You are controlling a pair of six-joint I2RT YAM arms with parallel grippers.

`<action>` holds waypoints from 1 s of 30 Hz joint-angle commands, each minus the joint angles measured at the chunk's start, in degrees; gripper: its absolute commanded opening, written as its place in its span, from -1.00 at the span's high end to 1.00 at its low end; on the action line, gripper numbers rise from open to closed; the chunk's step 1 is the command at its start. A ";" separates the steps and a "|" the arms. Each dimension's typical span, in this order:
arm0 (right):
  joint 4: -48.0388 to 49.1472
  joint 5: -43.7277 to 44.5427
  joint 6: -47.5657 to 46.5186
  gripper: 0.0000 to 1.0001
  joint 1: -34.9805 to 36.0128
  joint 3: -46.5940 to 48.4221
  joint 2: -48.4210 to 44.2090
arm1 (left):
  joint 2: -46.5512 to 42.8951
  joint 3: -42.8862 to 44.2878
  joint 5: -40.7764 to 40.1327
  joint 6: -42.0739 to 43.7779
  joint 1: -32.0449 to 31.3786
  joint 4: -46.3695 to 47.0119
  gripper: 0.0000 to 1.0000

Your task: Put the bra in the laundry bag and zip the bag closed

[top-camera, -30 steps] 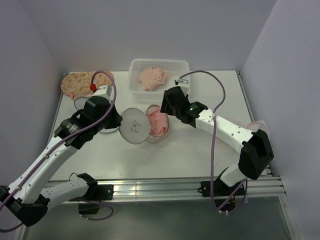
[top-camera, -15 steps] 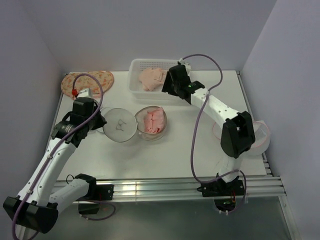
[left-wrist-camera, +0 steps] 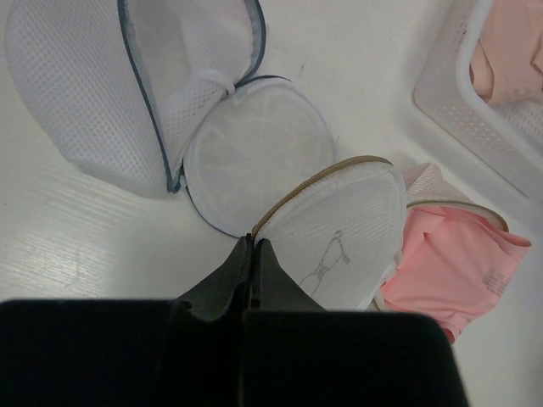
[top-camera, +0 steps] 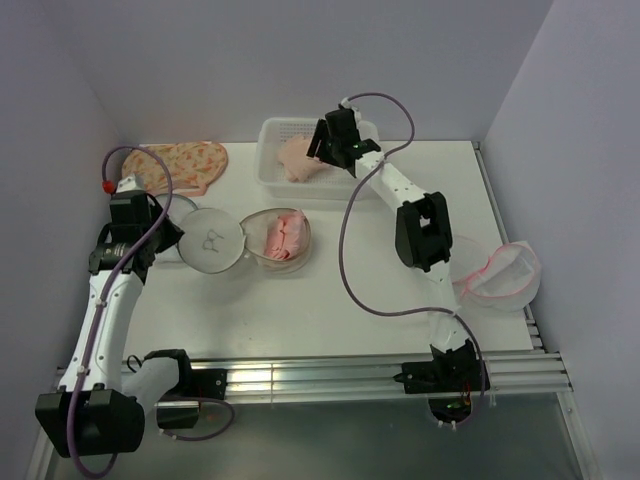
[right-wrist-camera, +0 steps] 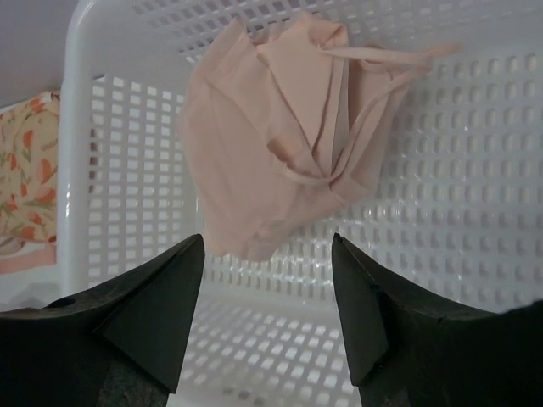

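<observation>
The laundry bag lies open on the table, its white mesh lid with the black line drawing flipped to the left. Its other half holds a coral-pink bra. My left gripper is shut on the lid's pinkish-tan zip rim, at the lid's left edge. The lid and pink bra lie just ahead of it. My right gripper is open and empty above a white basket. It hovers over a pale pink bra, fingers apart.
Grey-rimmed mesh bags lie left of the laundry bag, touching its lid. A floral fabric piece lies at the back left. Another mesh bag with a pink rim sits at the table's right edge. The basket stands at the back.
My left gripper has drawn back to the left, and the laundry bag has slid left with it. My right arm has swung from the bag up to the basket.
</observation>
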 commanded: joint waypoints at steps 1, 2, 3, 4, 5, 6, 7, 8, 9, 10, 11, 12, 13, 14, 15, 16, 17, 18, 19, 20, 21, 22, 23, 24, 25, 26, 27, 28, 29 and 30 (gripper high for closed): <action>0.26 -2.14 0.63 -0.43 -1.64 8.74 4.29 | -0.24 -1.43 3.44 -0.77 2.43 5.29 1.00; 0.52 -2.75 0.80 -0.44 -2.07 9.98 5.17 | -0.32 -2.13 3.80 -0.94 2.96 5.73 1.00; 0.35 -3.63 1.07 -0.46 -2.60 11.04 6.92 | -0.50 -2.48 4.23 -1.21 3.66 6.35 1.00; 0.26 -3.81 1.16 -0.47 -2.69 13.14 7.81 | -0.59 -2.92 4.85 -1.38 3.75 6.70 1.00; 0.17 -3.81 0.98 -0.49 -2.87 14.03 8.43 | -0.59 -3.19 5.29 -1.47 3.93 7.05 0.99; 0.17 -3.81 0.81 -0.51 -2.96 14.73 9.48 | -0.33 -3.37 5.64 -1.73 4.02 7.40 1.00; 0.25 -3.38 0.28 -0.53 -3.04 15.61 9.92 | -0.15 -3.63 6.25 -1.91 4.11 7.84 0.99; 0.86 -3.28 -0.16 -0.54 -3.05 15.79 10.19 | -0.06 -3.89 6.70 -2.09 4.19 8.28 0.96; 1.22 -3.28 -0.25 -0.55 -3.05 15.80 10.71 | -0.06 -4.07 7.22 -2.35 4.11 8.72 0.89; 1.57 -3.20 -0.86 -0.55 -3.05 15.97 10.98 | 0.03 -4.33 7.57 -2.53 4.11 9.42 0.85; 2.10 -3.20 -1.04 -0.55 -3.05 16.06 11.33 | 0.11 -4.51 8.19 -2.70 4.19 9.78 0.81; 2.28 -3.28 -1.21 -0.56 -3.05 16.15 12.03 | 0.20 -4.60 8.63 -2.96 4.11 10.04 0.74; 2.36 -3.46 -1.48 -0.56 -3.05 16.58 12.56 | 0.29 -4.86 8.98 -3.05 4.11 10.48 0.69; 2.19 -3.46 -1.57 -0.55 -2.96 17.02 13.52 | 0.38 -4.95 9.51 -3.14 4.11 10.83 0.63; 2.10 -3.55 -1.74 -0.55 -3.04 17.37 13.79 | 0.55 -4.95 9.77 -3.14 4.11 11.01 0.62; 2.19 -3.72 -1.74 -0.56 -2.96 17.38 13.97 | 0.73 -5.04 9.95 -3.14 4.11 11.10 0.61; 3.06 -4.16 -1.83 -0.55 -2.87 16.94 14.06 | 0.73 -5.12 9.95 -3.23 4.11 11.27 0.59; 3.50 -4.16 -2.18 -0.55 -2.87 16.59 14.06 | 0.73 -5.13 10.04 -3.14 4.19 11.36 0.53; 3.77 -4.16 -2.36 -0.55 -2.78 16.59 14.14 | 0.82 -5.30 10.04 -3.06 4.11 11.54 0.49; 3.51 -3.90 -2.62 -0.55 -2.61 16.93 14.32 | 0.82 -5.21 10.04 -3.05 4.19 11.45 0.46; 3.42 -3.81 -2.88 -0.55 -2.34 17.29 14.67 | 0.91 -5.21 10.13 -2.97 4.20 11.45 0.39; 3.33 -3.72 -2.97 -0.55 -2.17 17.72 14.85 | 0.91 -5.39 10.21 -2.97 4.11 11.54 0.35; 3.42 -3.72 -3.06 -0.54 -2.08 17.64 14.94 | 0.91 -5.39 10.30 -2.97 4.19 11.54 0.28; 3.42 -3.81 -3.15 -0.52 -1.90 17.64 14.85 | 1.08 -5.39 10.56 -2.97 4.11 11.71 0.24; 3.42 -3.81 -3.15 -0.50 -1.64 17.64 14.85 | 1.00 -5.48 10.65 -2.97 4.11 11.80 0.19; 3.42 -3.90 -3.24 -0.50 -1.47 17.73 14.85 | 0.99 -5.48 10.65 -3.05 4.11 11.80 0.15; 3.33 -3.90 -3.32 -0.48 -1.38 17.64 14.94 | 0.99 -5.48 10.65 -3.14 4.19 11.80 0.09; 3.42 -3.81 -3.59 -0.47 -1.03 17.64 14.94 | 0.91 -5.48 10.74 -3.14 4.11 11.98 0.08; 3.51 -3.81 -3.68 -0.46 -0.85 17.64 14.94 | 0.91 -5.48 10.83 -3.06 4.11 12.06 0.07; 3.42 -3.90 -3.68 -0.43 -0.76 17.64 15.02 | 0.91 -5.39 10.92 -3.14 4.11 11.89 0.07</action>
